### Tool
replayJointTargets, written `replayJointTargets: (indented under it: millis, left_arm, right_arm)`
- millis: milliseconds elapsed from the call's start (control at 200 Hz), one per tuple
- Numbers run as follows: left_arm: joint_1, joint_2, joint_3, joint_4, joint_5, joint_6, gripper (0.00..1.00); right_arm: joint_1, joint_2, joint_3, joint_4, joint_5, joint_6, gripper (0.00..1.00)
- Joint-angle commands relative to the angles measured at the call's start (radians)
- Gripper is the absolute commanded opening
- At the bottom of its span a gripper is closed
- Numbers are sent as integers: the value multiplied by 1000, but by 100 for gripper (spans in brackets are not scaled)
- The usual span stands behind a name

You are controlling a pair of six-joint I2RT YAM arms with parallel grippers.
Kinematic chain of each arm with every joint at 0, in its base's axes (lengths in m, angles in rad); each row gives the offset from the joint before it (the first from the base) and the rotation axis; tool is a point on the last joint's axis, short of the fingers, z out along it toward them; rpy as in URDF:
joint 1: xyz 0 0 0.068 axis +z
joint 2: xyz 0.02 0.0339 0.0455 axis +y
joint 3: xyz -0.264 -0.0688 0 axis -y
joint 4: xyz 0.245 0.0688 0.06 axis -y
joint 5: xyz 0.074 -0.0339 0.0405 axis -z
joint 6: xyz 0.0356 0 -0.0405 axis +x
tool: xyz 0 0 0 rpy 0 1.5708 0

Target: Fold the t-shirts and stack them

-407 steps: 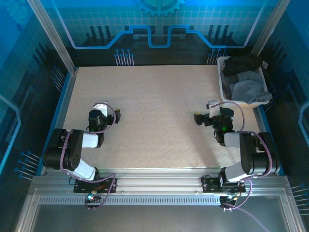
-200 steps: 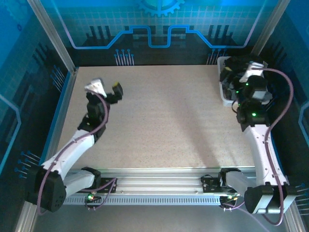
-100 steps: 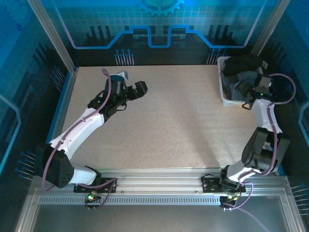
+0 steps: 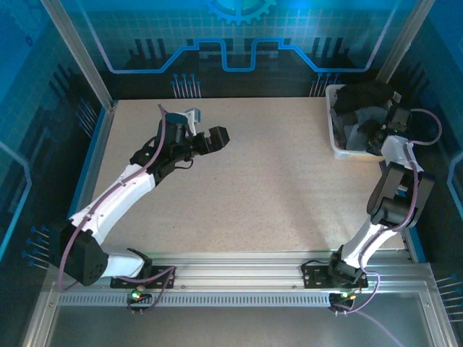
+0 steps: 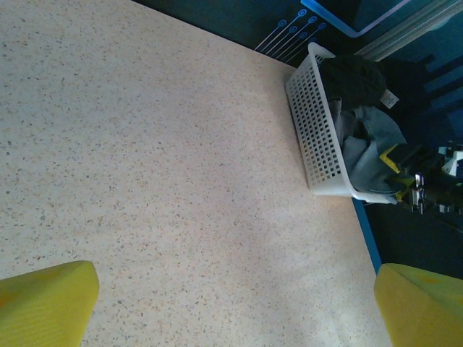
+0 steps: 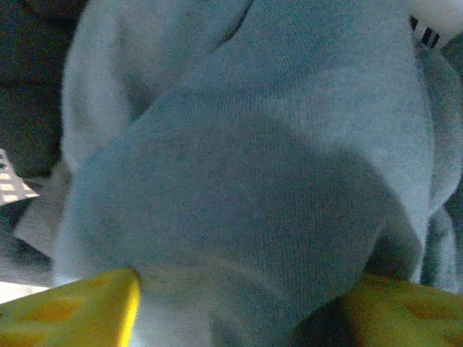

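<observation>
Right hand (image 4: 370,132) straddles the light grey cloth t-shirt (image 6: 253,181) in the white plastic lattice basket (image 4: 333,137), whether clamped I cannot tell; my left hand (image 4: 217,137), well left of the basket, gapes wide.

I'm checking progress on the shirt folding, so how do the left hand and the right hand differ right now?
The left hand hovers over the table; the right hand is down in the white basket. The left hand's fingers stand wide open around nothing; the right hand's flank a bulge of the grey t-shirt, and whether they grip it is unclear. Both hands have yellow fingers.
</observation>
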Motion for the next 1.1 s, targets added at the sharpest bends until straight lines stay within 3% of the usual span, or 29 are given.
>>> replayJointTargets:
  millis: [0, 80, 155, 330, 685, 905, 1095]
  left_arm:
    - [-5, -27, 22, -13, 33, -13, 98]
    - [-5, -32, 17, -7, 32, -19, 97]
    - [-5, -35, 12, 2, 32, -26, 96]
    - [-4, -38, -10, 15, 28, -34, 96]
    - [-7, 0, -1, 11, 18, -39, 95]
    - [-8, 26, 40, -61, -51, -24, 95]
    - [-7, 13, 38, -90, -98, -29, 95]
  right_arm:
    - [-24, 30, 37, 7, -58, 19, 56]
    - [-27, 18, 23, 33, -91, 22, 30]
    - [-26, -24, -9, 60, -99, 29, 15]
    - [-1, -190, -117, 122, -46, 39, 0]
    - [154, -488, -135, 75, 61, 48, 0]
    - [353, -568, 29, 17, 137, -45, 0]
    - [593, -592, 198, -23, 240, -185, 0]
